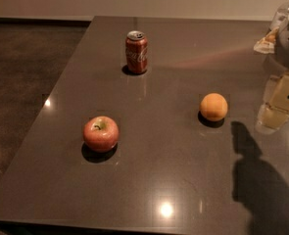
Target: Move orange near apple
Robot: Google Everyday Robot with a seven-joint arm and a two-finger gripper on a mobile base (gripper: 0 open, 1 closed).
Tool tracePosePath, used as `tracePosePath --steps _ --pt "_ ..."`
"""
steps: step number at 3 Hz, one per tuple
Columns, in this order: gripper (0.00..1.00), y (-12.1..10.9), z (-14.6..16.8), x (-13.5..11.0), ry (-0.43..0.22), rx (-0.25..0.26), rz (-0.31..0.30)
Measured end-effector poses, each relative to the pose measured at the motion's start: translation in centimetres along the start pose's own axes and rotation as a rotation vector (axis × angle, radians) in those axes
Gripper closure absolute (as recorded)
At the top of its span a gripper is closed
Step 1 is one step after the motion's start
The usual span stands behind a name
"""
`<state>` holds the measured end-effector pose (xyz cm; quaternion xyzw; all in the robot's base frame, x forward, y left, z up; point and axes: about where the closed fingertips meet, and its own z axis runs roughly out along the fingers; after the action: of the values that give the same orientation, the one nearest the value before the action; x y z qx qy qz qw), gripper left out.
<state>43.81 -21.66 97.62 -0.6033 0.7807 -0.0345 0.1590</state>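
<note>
The orange point(213, 106) is a small matte round fruit lying on the dark table point(173, 180), right of the middle. The apple point(101, 133) is red with a yellow-green patch at its stem dimple and lies at the left front, well apart from the orange. My gripper point(276, 111) hangs at the right edge of the view, a little right of the orange and above the table, holding nothing that I can see. Its shadow falls on the table in front of the orange.
A red soda can point(136, 52) stands upright at the back of the table, behind the apple and the orange. The arm's grey body point(288, 33) fills the top right corner. The table's left edge drops to a dark floor point(21, 82).
</note>
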Motion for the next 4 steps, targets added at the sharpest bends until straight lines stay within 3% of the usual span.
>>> tracePosePath --steps 2,4 --pt "0.00 -1.4 2.1 -0.1 -0.021 -0.021 0.016" --pt "0.00 -3.2 6.8 -0.9 -0.097 -0.105 0.031"
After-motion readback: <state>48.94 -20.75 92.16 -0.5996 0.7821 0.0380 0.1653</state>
